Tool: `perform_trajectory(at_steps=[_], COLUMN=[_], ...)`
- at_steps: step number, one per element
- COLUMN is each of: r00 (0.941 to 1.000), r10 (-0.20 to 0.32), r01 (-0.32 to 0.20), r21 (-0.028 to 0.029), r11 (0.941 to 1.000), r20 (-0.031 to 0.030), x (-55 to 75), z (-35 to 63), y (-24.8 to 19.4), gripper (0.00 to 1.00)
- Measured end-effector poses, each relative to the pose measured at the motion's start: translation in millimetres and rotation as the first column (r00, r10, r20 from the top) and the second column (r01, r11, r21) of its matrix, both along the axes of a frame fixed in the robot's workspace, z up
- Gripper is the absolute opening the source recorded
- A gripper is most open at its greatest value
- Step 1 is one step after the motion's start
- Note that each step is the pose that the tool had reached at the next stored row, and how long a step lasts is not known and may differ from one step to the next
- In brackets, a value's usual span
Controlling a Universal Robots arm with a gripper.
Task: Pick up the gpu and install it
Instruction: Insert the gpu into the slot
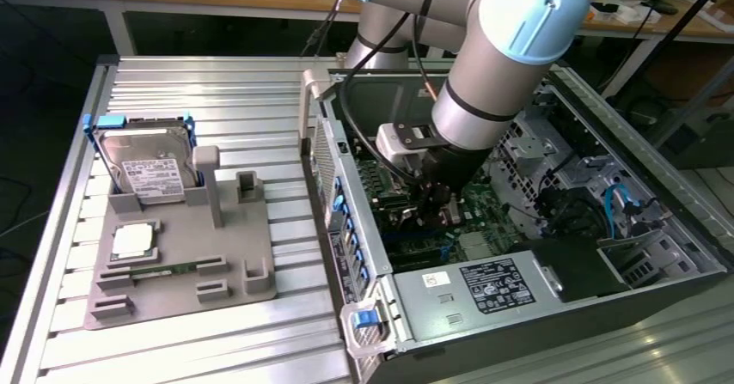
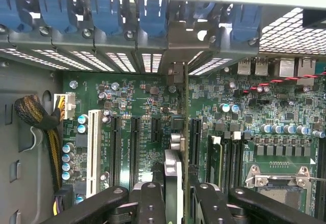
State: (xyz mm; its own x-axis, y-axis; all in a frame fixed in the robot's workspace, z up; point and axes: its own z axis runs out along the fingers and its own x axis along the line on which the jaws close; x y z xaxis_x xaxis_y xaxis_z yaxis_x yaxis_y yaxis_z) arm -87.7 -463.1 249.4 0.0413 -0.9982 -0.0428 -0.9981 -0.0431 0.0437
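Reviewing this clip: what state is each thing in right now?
pincer: shut on the gpu.
gpu: held edge-on, upright above the motherboard slots; seated or not, cannot tell.
computer case: side panel off, interior exposed.
hard drive: standing upright in the grey holder.
memory stick: standing on edge in the holder.

Slatted metal table [image 1: 229,83] bears a grey holder [image 1: 247,246] and computer case [image 1: 329,156].

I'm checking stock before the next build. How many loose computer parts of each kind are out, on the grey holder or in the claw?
hard drive: 1
processor chip: 1
memory stick: 1
gpu, held in the claw: 1
Total: 4
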Motion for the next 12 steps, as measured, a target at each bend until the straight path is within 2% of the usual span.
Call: perform_trajectory(at_steps=[7, 12], r00=[1.0000, 1.0000], r10=[0.000, 0.001], r01=[0.000, -0.001], r21=[0.0001, -0.0019], r11=[1.0000, 1.0000], r20=[0.0000, -0.0002], x=[0.0, 0.0], z=[-0.3, -2.5], y=[0.0, -0.1], gripper=[0.27, 0.27])
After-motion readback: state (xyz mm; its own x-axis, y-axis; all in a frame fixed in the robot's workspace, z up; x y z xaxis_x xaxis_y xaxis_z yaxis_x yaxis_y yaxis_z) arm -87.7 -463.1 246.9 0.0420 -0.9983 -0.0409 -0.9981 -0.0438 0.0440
